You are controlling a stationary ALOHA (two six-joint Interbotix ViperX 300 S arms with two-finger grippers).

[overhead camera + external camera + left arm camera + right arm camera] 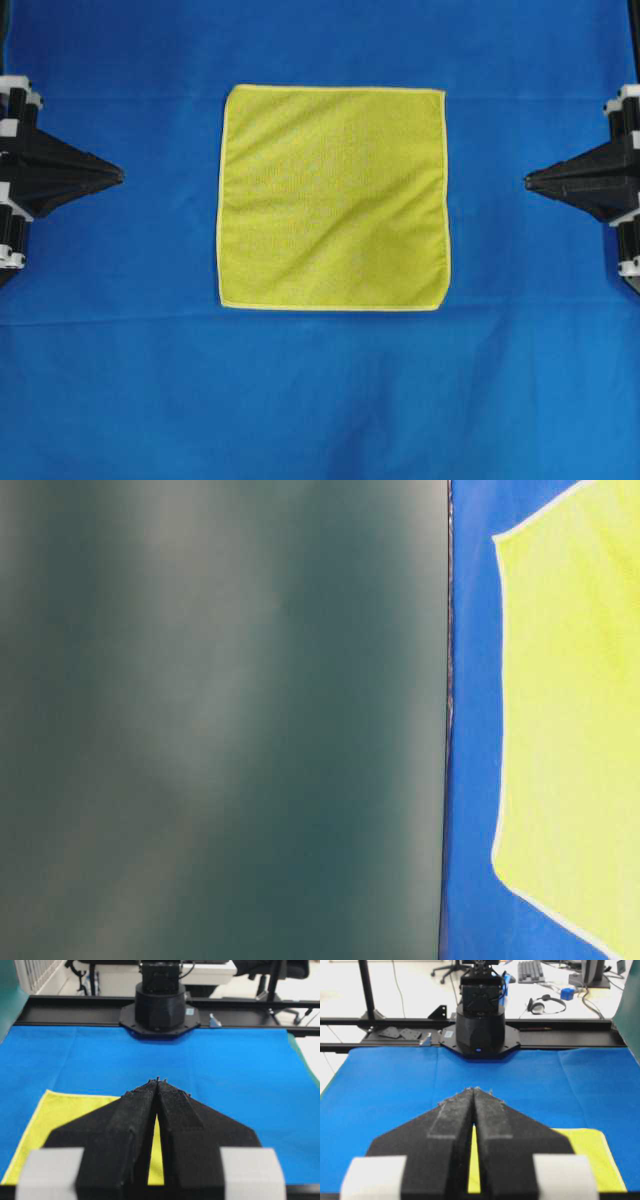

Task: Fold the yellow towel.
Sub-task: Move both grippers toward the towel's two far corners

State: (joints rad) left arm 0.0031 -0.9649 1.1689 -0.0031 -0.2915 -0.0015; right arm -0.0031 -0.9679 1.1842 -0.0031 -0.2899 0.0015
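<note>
Both hands, left hand (120,175) and right hand (528,181), sit closed and empty, well apart from the yellow towel (333,198) lying flat on the blue table (330,400).

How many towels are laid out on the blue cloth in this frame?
1. The yellow towel lies flat and unfolded mid-table on the blue cloth, between the shut left gripper and right gripper. Nothing suggests another hidden.

Blue cloth (120,380) over table; black rail (560,1039) behind; pale floor; headphones (540,1006), keyboard (532,970), office chair (280,975) beyond.
</note>
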